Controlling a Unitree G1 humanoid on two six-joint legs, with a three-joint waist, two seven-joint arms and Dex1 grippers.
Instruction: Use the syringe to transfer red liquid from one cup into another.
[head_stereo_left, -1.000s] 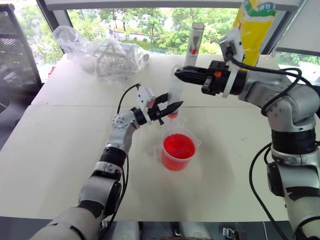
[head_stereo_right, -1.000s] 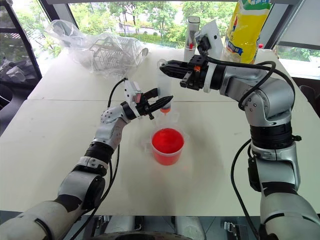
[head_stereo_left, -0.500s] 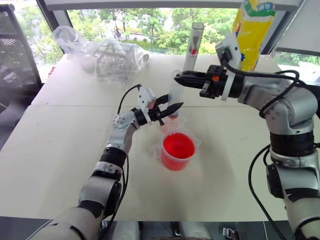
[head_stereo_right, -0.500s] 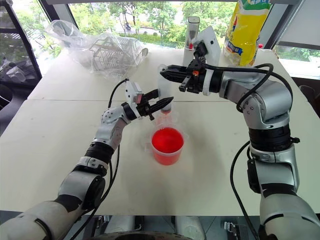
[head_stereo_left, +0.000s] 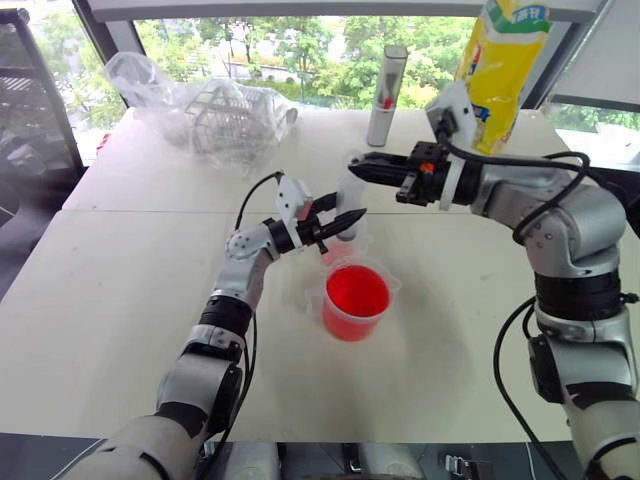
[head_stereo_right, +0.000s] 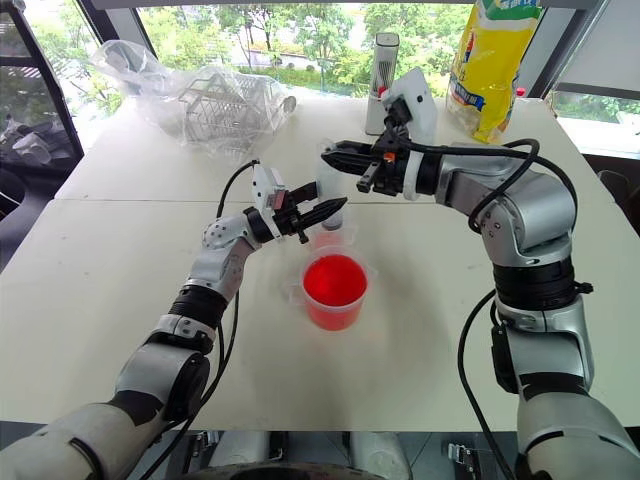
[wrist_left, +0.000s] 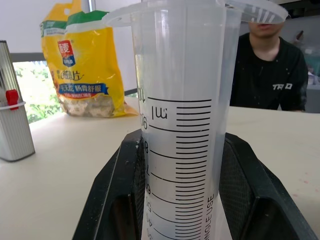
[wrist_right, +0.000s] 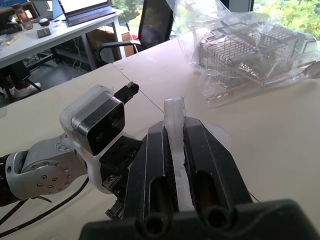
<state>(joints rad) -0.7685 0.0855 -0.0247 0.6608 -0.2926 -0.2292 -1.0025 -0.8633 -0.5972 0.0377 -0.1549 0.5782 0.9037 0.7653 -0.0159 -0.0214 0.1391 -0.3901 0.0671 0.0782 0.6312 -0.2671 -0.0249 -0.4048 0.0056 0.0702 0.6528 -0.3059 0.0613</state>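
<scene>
Meanwhile, with the left pincer (head_stereo_left: 345, 216) clamped on the syringe (wrist_left: 182, 125) barrel above the small cup (head_stereo_right: 330, 238) and the right pincer (head_stereo_left: 358, 165) pinching its plunger, an uneven push could splash red liquid (head_stereo_left: 356, 292) onto the surface (head_stereo_left: 120, 300).

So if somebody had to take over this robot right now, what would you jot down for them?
Left gripper: jaws shut on the syringe barrel, held upright.
Right gripper: jaws shut on the syringe's plunger top.
The syringe tip points down at the small cup, which sits behind the beaker.
The beaker is nearly full of red liquid.
How much has been moved is unclear from here.
Left to do: refill from the beaker.
</scene>
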